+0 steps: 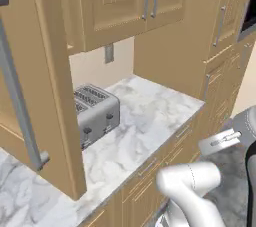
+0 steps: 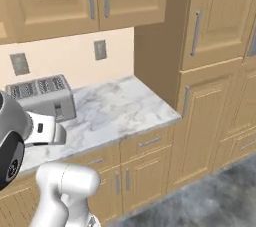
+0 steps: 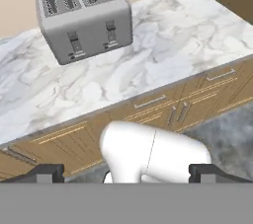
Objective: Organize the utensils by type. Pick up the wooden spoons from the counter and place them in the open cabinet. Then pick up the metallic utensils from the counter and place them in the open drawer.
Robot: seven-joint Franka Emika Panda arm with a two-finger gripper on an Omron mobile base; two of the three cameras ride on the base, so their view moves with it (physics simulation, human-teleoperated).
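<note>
the open cabinet [image 1: 55,96] door stands close in the left base view and hides part of the toaster [image 1: 97,113] behind it. its long silver bar handle [image 1: 20,106] is cut off at the top. the inside of that cabinet cannot be seen.

the counter [image 3: 163,45] is white and grey stone with swirly marks, and it runs up to a tall wood wall at the far end. under it are light wood doors and drawer fronts with thin silver handles, all closed as far as can be seen. the toaster is a grey metal box with four slots on top and two sliders on the front. it sits on the counter near the back wall, under a small grey wall plate [image 2: 100,49].

the gripper [image 3: 126,172] shows its two dark finger tips far apart at the bottom of the hand view. they are wide open and hold nothing. it hangs in front of the counter, apart from it.
</note>
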